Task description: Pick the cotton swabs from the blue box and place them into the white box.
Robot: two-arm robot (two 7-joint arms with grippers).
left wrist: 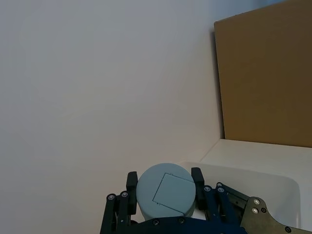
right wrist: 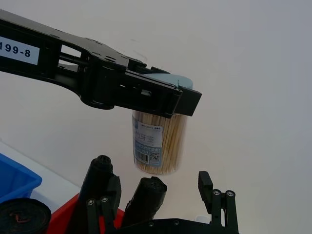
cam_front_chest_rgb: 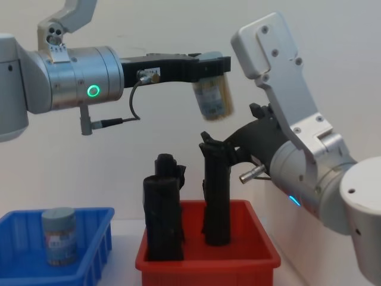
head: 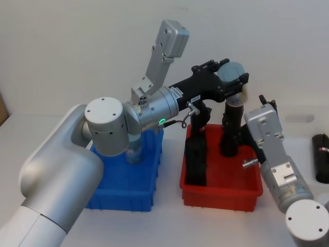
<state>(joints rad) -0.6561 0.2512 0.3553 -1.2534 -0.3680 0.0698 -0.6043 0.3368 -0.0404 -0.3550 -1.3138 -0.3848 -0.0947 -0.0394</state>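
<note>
Bright even light, soft shadows, slight blur on the held cotton swabs [cam_front_chest_rgb: 213,98].

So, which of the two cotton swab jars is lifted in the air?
The jar gripped at its lid by the left gripper, hanging tilted over the red bin. The other jar stands upright inside the blue box.

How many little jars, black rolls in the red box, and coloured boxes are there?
Jars: 2, one in the left hand, one in the blue box
Black rolls in the red box: 3
Coloured boxes: 2
Total: 7
</note>
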